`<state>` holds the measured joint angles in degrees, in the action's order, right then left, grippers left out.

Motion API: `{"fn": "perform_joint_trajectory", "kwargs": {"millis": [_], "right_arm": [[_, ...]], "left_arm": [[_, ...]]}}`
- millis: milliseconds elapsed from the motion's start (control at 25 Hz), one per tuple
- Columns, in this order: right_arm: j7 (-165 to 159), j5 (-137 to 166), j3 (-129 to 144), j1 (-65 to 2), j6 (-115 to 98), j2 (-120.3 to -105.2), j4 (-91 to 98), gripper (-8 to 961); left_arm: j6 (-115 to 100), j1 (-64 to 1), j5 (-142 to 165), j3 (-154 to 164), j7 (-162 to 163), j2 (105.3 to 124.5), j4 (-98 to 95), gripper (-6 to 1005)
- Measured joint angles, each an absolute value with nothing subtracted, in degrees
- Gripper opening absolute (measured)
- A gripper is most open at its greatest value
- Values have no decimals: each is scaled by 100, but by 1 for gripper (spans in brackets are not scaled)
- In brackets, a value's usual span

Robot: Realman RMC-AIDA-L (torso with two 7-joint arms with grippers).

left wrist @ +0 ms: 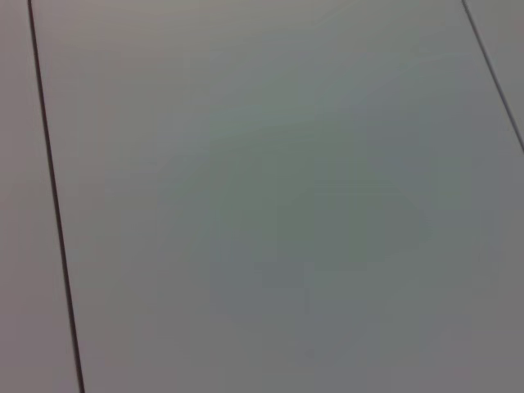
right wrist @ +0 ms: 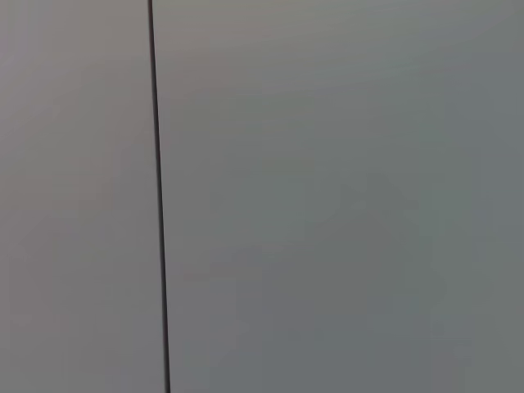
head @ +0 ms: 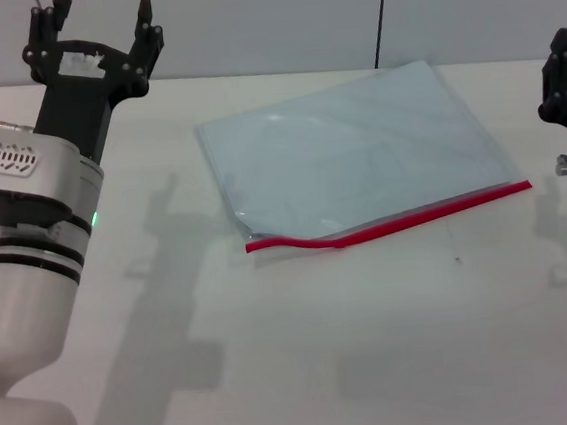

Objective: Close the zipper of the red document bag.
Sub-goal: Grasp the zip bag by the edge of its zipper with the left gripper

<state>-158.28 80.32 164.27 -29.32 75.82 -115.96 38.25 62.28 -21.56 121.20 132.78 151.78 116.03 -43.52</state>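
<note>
The left pincer (head: 96, 35) stands at about ten o'clock in the head view, raised over the far left part of the desk (head: 308, 361) with its fingers spread wide and nothing between them; it is well apart from the bag, which suggests it is parked in a ready pose, not at work. Its wrist camera, like the right one, shows only a plain grey panelled surface, so neither adds anything about the bag. Near the middle, reaching toward one o'clock, the red document bag (head: 358, 150) lies flat on the desk, turned at a slant. The zipper (head: 395, 222) runs along its near long edge, from about seven o'clock up toward three; toward its left end the red strip bulges and waves, which probably means that stretch is not yet closed. The slider itself is too small to pick out. At three o'clock the right pincer (head: 563, 70) is cut by the frame edge; I cannot tell how its fingers stand. It is raised well above the desk, off to the right of the zipper's right end, a sensible starting side.
</note>
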Motion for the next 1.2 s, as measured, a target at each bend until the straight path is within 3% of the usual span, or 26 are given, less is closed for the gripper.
{"fn": "perform_joint_trajectory", "kwargs": {"millis": [1000, 1200], "right_arm": [[-15851, 8023, 16427, -3024, 7213, -11592, 3744, 332], [-15859, 8015, 16427, -3028, 7115, -11592, 3725, 332]], "left_arm": [[5967, -2171, 12120, 13177, 15193, 11610, -4397, 830], [4892, -2160, 12119, 13019, 14990, 11491, -5000, 831]]}}
